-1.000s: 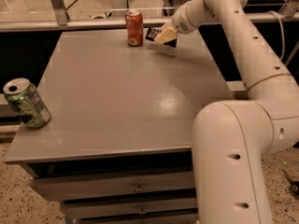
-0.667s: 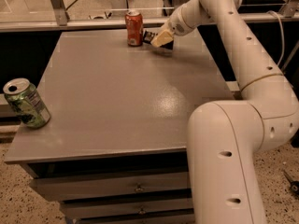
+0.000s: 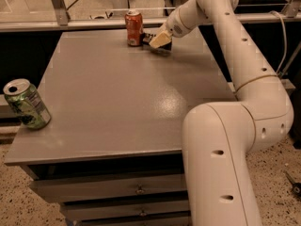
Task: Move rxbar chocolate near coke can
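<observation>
Red-orange, silver-topped coke can (image 3: pixel 134 28) upright near far edge of grey table (image 3: pixel 117 107); flat dark rxbar chocolate (image 3: pixel 146 36) just right of it. Cream gripper (image 3: pixel 157 40) at bar, grasp: cannot tell. Dented green can (image 3: pixel 27 103) near left edge.

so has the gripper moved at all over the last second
Yes. The gripper has shifted left, closing the gap to the coke can near the far edge of the table, and it sits slightly lower.
</observation>
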### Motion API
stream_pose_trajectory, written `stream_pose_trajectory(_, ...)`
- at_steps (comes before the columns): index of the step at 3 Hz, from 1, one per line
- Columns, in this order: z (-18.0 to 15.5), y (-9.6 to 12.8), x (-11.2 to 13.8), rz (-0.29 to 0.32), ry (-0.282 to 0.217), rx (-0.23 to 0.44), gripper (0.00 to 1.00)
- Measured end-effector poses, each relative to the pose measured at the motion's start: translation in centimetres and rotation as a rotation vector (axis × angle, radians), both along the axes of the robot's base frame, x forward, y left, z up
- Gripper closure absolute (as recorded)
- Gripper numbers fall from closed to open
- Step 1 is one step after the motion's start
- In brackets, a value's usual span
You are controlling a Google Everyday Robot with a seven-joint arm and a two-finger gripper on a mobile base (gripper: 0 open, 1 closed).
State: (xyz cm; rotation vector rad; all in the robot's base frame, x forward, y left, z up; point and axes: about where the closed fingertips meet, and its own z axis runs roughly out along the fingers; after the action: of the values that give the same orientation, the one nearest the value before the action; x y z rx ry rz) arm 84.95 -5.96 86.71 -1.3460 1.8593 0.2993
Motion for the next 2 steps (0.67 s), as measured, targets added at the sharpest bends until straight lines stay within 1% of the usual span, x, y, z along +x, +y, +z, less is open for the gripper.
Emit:
stream_pose_trajectory(1, 0.37, -0.03, -0.14, 0.004, 0.0, 0.004, 0.15)
stream_pose_trajectory(2, 1.31, -0.53, -0.48, -0.003, -0.004, 0.019, 0.0)
